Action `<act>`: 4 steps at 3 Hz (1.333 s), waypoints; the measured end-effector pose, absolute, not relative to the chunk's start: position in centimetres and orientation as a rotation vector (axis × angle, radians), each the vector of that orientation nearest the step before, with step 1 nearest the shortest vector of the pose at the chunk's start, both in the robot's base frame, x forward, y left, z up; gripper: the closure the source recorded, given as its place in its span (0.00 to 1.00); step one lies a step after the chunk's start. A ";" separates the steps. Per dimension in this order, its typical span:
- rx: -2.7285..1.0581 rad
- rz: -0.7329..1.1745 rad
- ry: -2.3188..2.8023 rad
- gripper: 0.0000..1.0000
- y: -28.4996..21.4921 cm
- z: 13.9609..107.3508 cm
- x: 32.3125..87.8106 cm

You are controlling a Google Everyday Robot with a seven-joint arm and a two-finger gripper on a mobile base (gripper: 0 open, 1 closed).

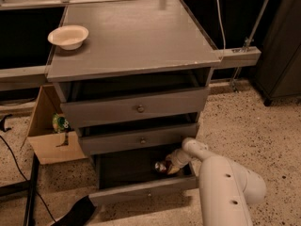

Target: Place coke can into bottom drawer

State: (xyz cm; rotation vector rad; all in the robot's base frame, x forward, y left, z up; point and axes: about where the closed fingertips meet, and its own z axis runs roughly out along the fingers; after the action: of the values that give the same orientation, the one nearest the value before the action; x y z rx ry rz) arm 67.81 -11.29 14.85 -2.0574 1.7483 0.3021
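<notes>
Under the counter's (141,41) front-right corner, the gripper (170,165) reaches into the open bottom drawer (141,191), fingers (174,169) apparently clasping the coke can (161,167) leftward.

Saw only a reddish sliver of the coke can (162,166), masked by the gripper (170,164) inside the dark bottom drawer (141,191). Lost the arm (225,192) at the lower edge. Could not make out the green thing (59,123) in the cardboard box (51,150).
</notes>
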 end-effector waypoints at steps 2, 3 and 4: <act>-2.057 0.302 1.748 0.36 -11.3 14.8 67.8; -2.058 0.302 1.748 0.11 -11.3 14.8 67.8; -2.058 0.303 1.748 0.00 -11.3 14.8 67.8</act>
State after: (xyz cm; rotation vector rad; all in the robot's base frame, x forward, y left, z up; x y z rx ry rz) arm 67.79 -11.28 14.83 -2.0576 1.7483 0.3025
